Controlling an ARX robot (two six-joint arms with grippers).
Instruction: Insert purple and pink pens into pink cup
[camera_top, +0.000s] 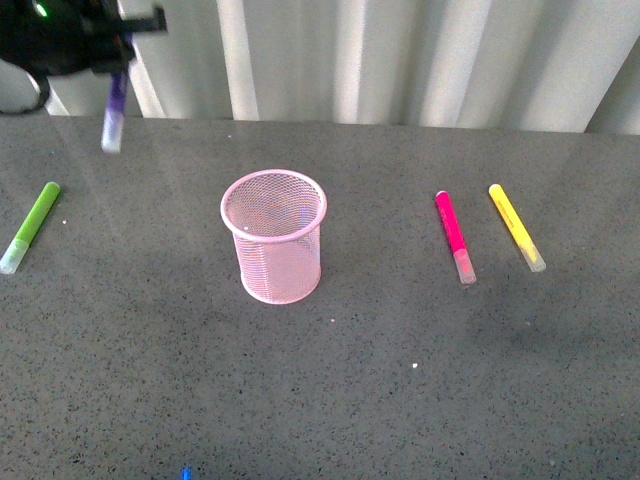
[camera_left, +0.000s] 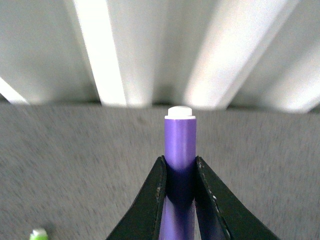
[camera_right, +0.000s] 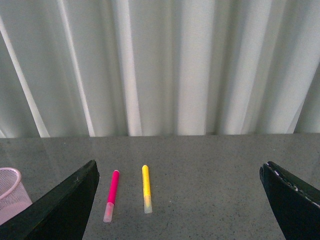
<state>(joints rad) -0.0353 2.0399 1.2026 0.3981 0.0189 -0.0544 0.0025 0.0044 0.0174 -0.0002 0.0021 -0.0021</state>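
The pink cup (camera_top: 275, 236), a wire-mesh holder, stands upright at the table's middle; its edge shows in the right wrist view (camera_right: 10, 192). My left gripper (camera_top: 112, 62) hangs high at the far left, shut on the purple pen (camera_top: 114, 110), which dangles with its clear cap down, well left of the cup. In the left wrist view both jaws clamp the purple pen (camera_left: 180, 145). The pink pen (camera_top: 454, 236) lies flat right of the cup, also seen as the pink pen (camera_right: 111, 194) in the right wrist view. My right gripper (camera_right: 179, 197) is open, above the table.
A lime green marker (camera_top: 31, 226) lies at the left edge, its tip visible as the green marker (camera_left: 38, 234). A yellow marker (camera_top: 516, 227) lies right of the pink pen, also yellow marker (camera_right: 146, 188). A white corrugated wall (camera_top: 400, 60) backs the grey table (camera_top: 400, 380).
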